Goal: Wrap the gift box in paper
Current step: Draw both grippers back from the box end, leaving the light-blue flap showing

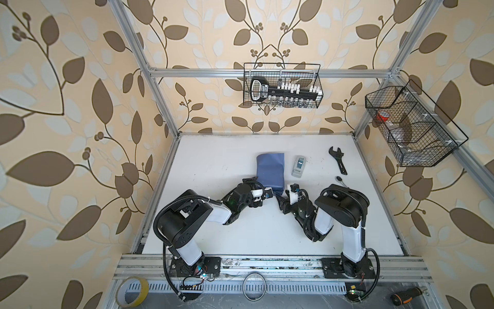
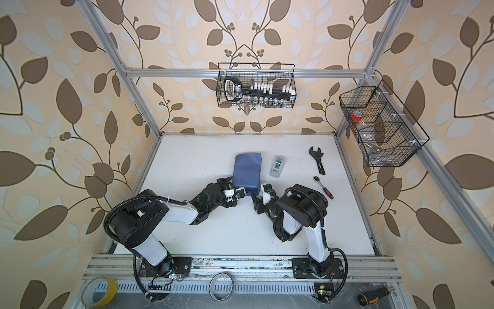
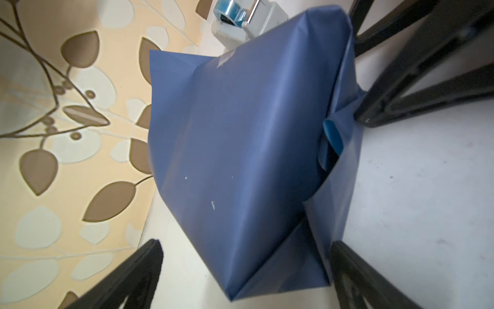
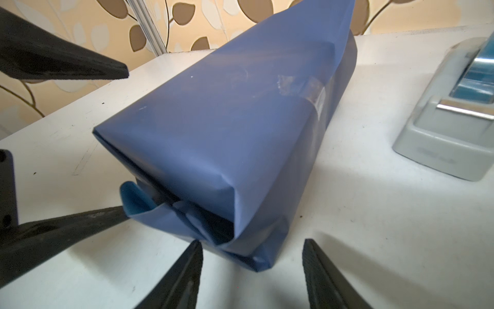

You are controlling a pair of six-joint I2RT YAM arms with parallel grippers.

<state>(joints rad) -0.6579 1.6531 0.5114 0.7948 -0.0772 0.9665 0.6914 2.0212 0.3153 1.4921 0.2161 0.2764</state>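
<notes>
The paper lies slate-blue side out, folded into a bundle on the white table; the gift box is hidden inside it. A strip of clear tape holds the top seam. The near end is loosely folded, with a light-blue flap curling out. My left gripper is open wide, its fingers either side of the bundle's near left corner. My right gripper is open, its fingers either side of the near right corner.
A grey-white tape dispenser stands just right of the bundle. A black wrench and a ratchet lie further right. Wire baskets hang on the frame behind and to the right.
</notes>
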